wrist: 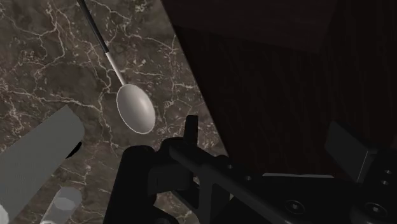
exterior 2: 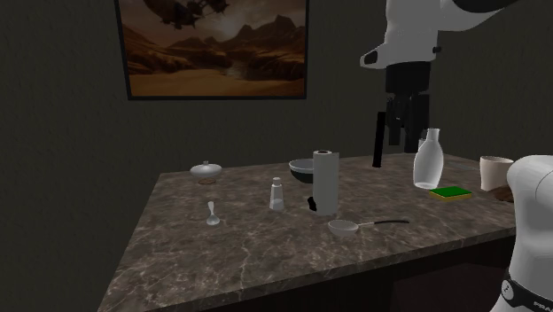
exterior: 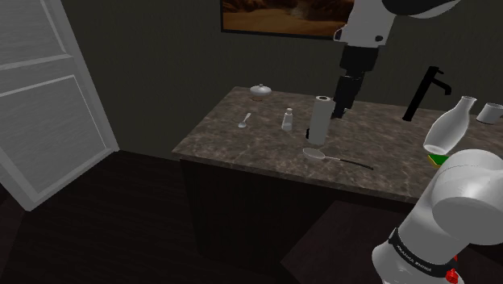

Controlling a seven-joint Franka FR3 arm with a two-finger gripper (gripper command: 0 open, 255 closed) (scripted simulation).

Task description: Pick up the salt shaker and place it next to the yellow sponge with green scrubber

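Observation:
The small pale salt shaker (exterior: 287,120) (exterior 2: 276,194) stands upright on the dark marble counter (exterior: 242,145), just to the shoulder view's left of a tall grey cylinder (exterior: 321,119) (exterior 2: 324,182). The yellow sponge with its green top (exterior 2: 450,192) (exterior: 436,158) lies far along the counter, beside a clear bottle (exterior 2: 427,159). My gripper (exterior: 347,103) (exterior 2: 406,124) hangs high above the counter, behind the cylinder and well apart from the shaker. In the wrist view my gripper (wrist: 242,143) is open with nothing between its fingers. A small pale top (wrist: 63,202) past the cylinder looks like the shaker.
A ladle (exterior: 314,153) (wrist: 135,107) lies in front of the cylinder. A small spoon (exterior: 245,121) and a lidded bowl (exterior: 259,91) sit towards the counter's far end. A black faucet (exterior: 423,93) and a mug (exterior 2: 494,172) stand near the sponge. The counter edge drops to dark floor.

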